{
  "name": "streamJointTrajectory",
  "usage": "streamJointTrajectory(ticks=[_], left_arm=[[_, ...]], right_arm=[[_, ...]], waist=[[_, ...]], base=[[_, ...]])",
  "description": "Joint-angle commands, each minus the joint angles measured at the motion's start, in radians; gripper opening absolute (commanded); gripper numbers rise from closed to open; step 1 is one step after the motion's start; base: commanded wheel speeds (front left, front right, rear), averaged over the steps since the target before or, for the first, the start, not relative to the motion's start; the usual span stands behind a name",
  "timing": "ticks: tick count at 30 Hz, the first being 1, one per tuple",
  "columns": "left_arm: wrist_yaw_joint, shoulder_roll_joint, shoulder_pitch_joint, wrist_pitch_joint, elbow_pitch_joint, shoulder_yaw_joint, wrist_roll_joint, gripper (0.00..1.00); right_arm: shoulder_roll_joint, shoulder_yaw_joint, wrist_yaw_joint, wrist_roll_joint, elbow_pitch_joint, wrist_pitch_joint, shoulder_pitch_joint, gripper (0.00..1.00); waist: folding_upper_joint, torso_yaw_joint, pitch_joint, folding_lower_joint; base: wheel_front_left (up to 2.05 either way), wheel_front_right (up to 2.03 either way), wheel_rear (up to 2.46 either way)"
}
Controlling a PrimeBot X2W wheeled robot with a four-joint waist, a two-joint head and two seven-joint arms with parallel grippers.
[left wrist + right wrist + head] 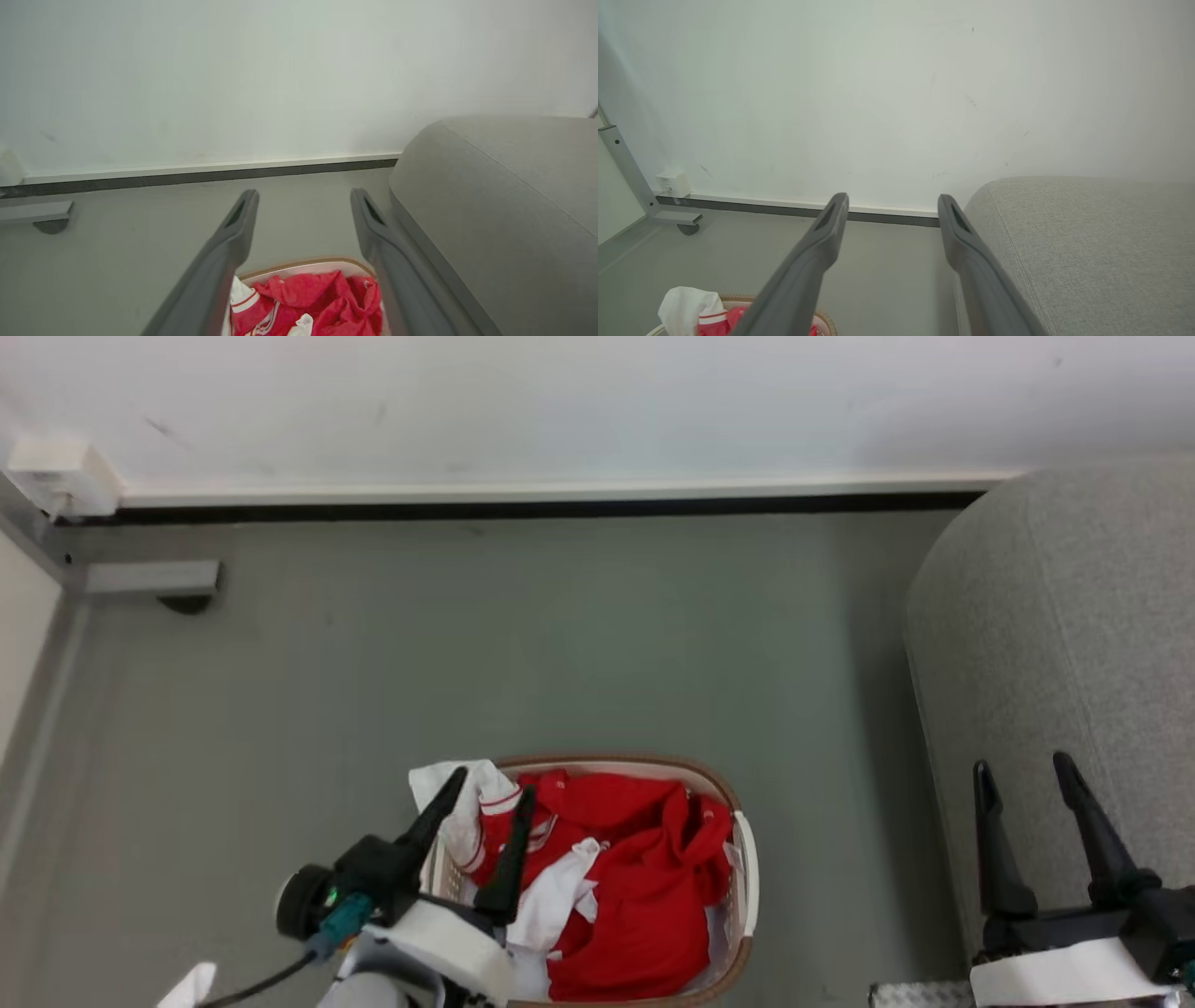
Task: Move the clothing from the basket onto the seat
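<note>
Two end effectors, both with fingers spread wide and nothing gripped. Left end effector point(493, 784) at the lower left of the head view, poised above the left part of the basket point(607, 762), dark fingers point(509, 859) pointing toward the far wall. No telling from these views whether touching the cloth beneath. Right end effector point(1022, 765) well apart at the lower right, over the near left edge of the sofa point(1064, 616), equally empty.

Clothing point(644, 887) all inside the basket: a crumpled heap of red garments with white pieces mixed in. One white piece with red-striped trim point(467, 793) draped over the far left rim. Same heap seen low between the left fingers in the left wrist view, red folds under the far rim.

Basket oval, cream-walled and brown-rimmed, standing on the grey floor point(467, 644) near the sofa's left side, a strip of floor between them. Sofa grey, fabric-covered, rounded at the corner, filling the right of the scene.

Farther out, a white wall point(560, 401) with pale skirting above a dark strip. At the far left, a small white box point(56, 476) low on the wall and a grey metal foot with a castor point(182, 586).
</note>
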Motion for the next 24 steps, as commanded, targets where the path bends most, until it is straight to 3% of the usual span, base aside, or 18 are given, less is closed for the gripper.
streamJointTrajectory(ticks=[1,11,24], left_arm=[[-0.001,0.010,-0.030,-0.001,0.015,-0.006,0.015,1.00],[-0.008,0.025,-0.350,0.002,0.295,-0.178,0.027,1.00],[-0.008,0.057,-0.584,0.028,0.574,-0.316,0.025,1.00]], right_arm=[[-0.001,-0.002,-0.002,-0.012,-0.010,0.001,-0.022,1.00],[-0.001,-0.008,-0.002,-0.035,-0.108,0.001,-0.169,1.00],[0.000,0.045,-0.002,-0.038,-0.213,0.001,-0.238,1.00]], waist=[[0.0000,-0.027,0.092,-0.0001],[0.0000,-0.069,0.403,-0.0001],[0.0000,-0.109,0.600,-0.0001]], base=[[0.00,0.00,0.00],[0.00,0.00,0.00],[0.00,0.00,0.00]])
